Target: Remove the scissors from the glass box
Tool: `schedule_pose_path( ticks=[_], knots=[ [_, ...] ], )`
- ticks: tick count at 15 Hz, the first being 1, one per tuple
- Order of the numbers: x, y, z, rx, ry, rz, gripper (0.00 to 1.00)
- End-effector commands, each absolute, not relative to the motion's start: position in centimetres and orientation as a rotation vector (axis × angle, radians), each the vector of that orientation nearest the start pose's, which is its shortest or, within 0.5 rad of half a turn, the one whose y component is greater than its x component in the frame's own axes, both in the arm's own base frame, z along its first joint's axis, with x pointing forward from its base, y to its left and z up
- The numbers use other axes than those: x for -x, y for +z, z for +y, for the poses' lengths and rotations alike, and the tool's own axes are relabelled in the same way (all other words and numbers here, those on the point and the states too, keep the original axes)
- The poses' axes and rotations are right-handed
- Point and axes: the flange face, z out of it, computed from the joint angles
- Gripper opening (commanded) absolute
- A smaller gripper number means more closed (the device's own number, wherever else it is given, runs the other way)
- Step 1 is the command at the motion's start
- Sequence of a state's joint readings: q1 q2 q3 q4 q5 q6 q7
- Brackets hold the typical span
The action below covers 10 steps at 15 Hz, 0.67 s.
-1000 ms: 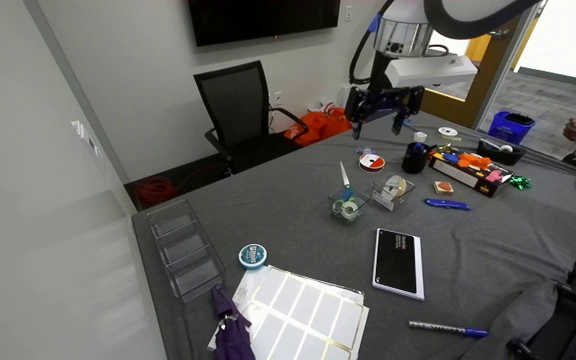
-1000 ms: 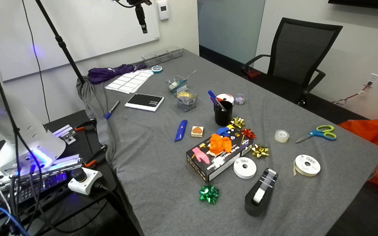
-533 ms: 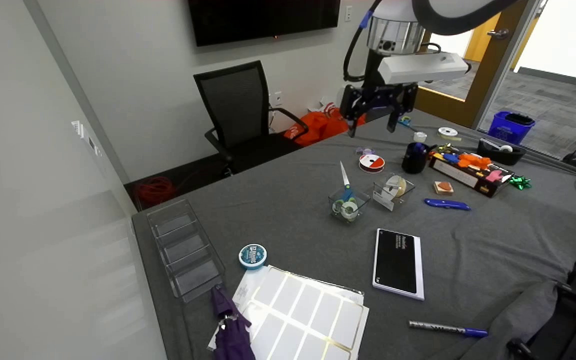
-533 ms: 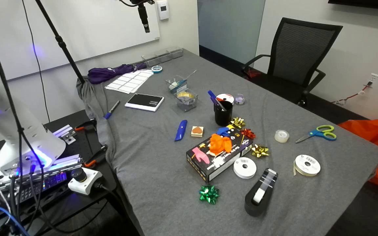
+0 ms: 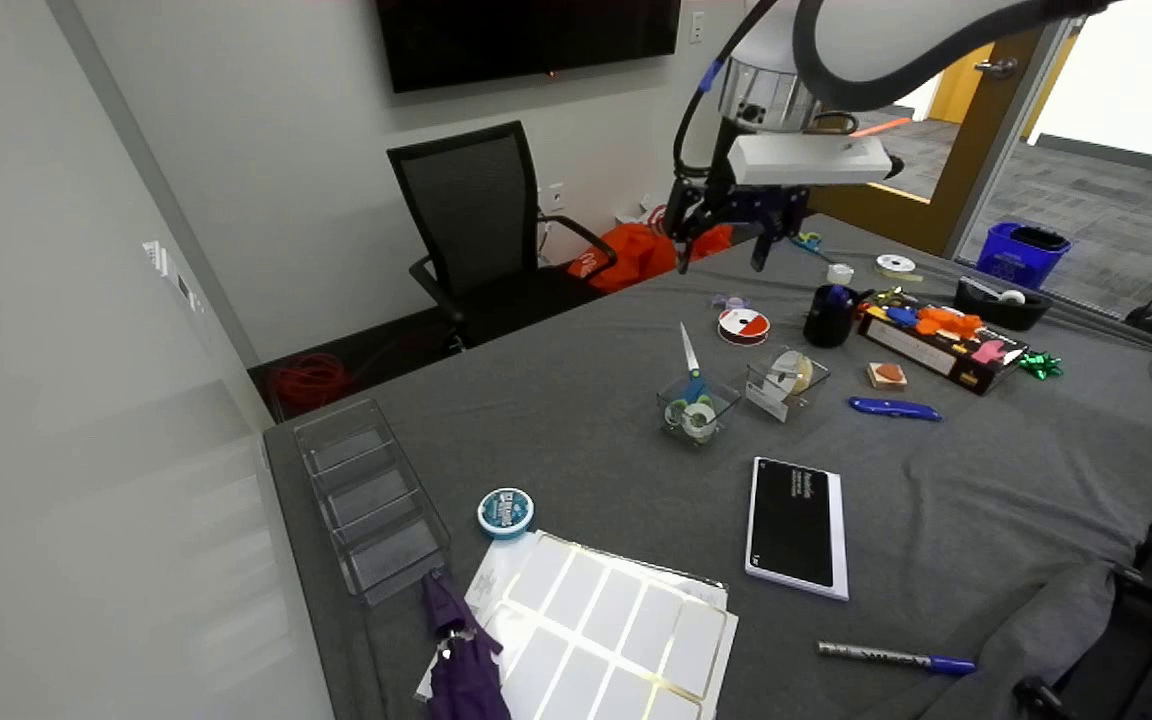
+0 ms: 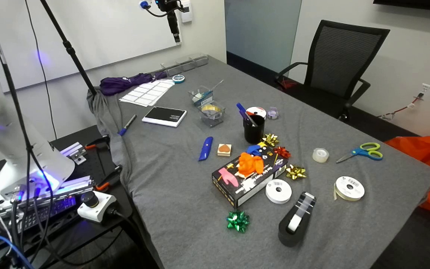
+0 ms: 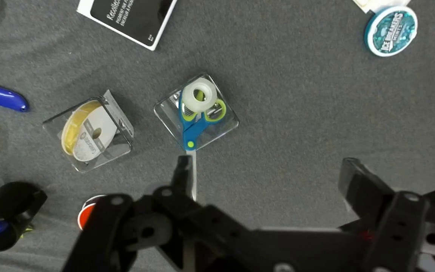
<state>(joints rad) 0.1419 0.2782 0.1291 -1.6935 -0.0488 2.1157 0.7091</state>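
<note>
Scissors (image 7: 195, 130): tilted, blue-and-green handles inside the clear box (image 7: 220, 127), blade pointing up and out over its rim | White tape roll (image 7: 210, 94): same box, partly covering the handles in the wrist view | End effector (image 7: 266, 163): spread wide, holding nothing, above the gray-draped counter (image 7: 296, 87)

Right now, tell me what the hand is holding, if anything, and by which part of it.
Nothing is held. The hand is open, its jaws wide apart, and the scissors sit handles-down in the glass box, blades projecting past its rim.
</note>
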Motion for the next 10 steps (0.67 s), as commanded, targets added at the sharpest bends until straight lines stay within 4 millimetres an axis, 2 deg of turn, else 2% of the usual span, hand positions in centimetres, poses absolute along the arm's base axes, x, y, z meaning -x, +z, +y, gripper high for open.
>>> schedule_pose_path(
  ticks=[1,5,10],
  knots=[
    [-66.9,42.8,15.7,2.91,-0.278,0.699,1.0],
    [-70.0,39.5,15.4,2.871,-0.363,0.77,1.0],
    [-72.7,34.9,14.8,2.86,-0.46,0.821,1.0]
  ],
)
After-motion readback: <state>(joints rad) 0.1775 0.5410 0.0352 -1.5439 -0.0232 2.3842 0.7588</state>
